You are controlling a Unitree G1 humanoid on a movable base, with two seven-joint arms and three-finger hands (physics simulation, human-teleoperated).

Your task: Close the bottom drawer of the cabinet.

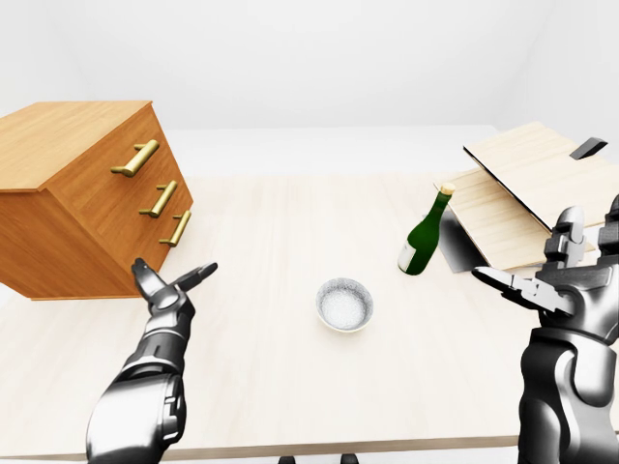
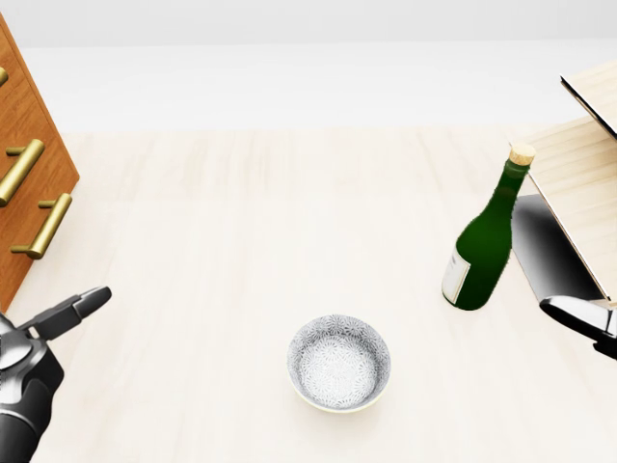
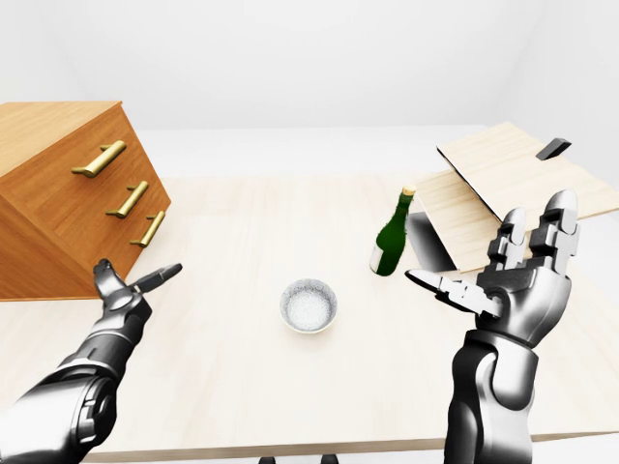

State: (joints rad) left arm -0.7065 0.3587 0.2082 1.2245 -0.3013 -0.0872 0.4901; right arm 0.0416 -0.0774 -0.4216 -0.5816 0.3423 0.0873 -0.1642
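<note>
Bottom drawer [image 1: 177, 228] of orange-brown wooden cabinet [image 1: 77, 184] looks flush | left robot hand [image 1: 164, 288] open, empty, just below | right robot hand [image 3: 522, 275] splayed, empty | check the face sits level; press flat if proud.

We see no real room, only a bare simulated test scene: plain white walls and floor with no windows, fittings or clutter. A wide pale wooden tabletop [image 1: 290, 232] fills the views. Its props give a loosely domestic feel: an orange-brown wooden cabinet with three brass bar handles [image 1: 92, 193] at the left of the left-eye view, a small grey-patterned ceramic bowl [image 1: 344, 304] near the middle, a dark green glass bottle with a cork stopper [image 1: 424, 239], and a light wooden two-tier rack with slanted boards at the right.
</note>
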